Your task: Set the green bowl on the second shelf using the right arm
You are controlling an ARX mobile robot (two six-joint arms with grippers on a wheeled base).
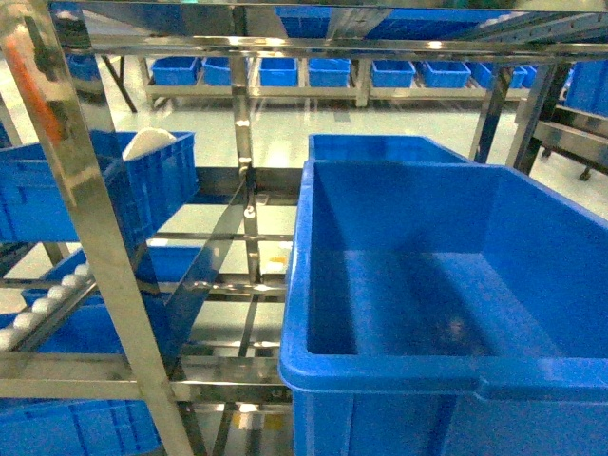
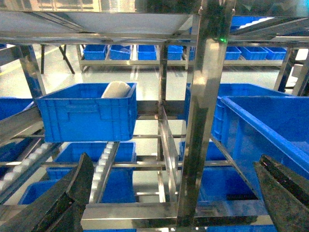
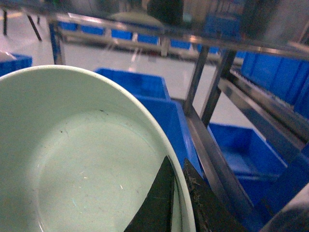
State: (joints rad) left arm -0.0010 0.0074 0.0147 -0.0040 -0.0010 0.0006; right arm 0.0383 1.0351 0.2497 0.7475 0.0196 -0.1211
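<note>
The green bowl (image 3: pixel 82 159) fills the left of the right wrist view, pale mint and glossy inside. My right gripper (image 3: pixel 177 162) is shut on its rim, one black finger inside the bowl and one outside. Bowl and right gripper are out of the head view. Beside the bowl runs a steel rail of the rack (image 3: pixel 212 145), with blue bins below. The second shelf (image 1: pixel 223 285) appears in the head view as a tier of flat metal rails with white rollers (image 1: pixel 38 306) on the left. My left gripper (image 2: pixel 174 162) is open before a rack upright, holding nothing.
A large blue bin (image 1: pixel 446 380) stands close on the right of the rack, with another (image 1: pixel 380 147) behind it. A blue bin at the left (image 1: pixel 152 195) holds a white domed object (image 1: pixel 149 142). A shiny upright (image 1: pixel 90 218) crosses the left foreground. More bins line the far racks.
</note>
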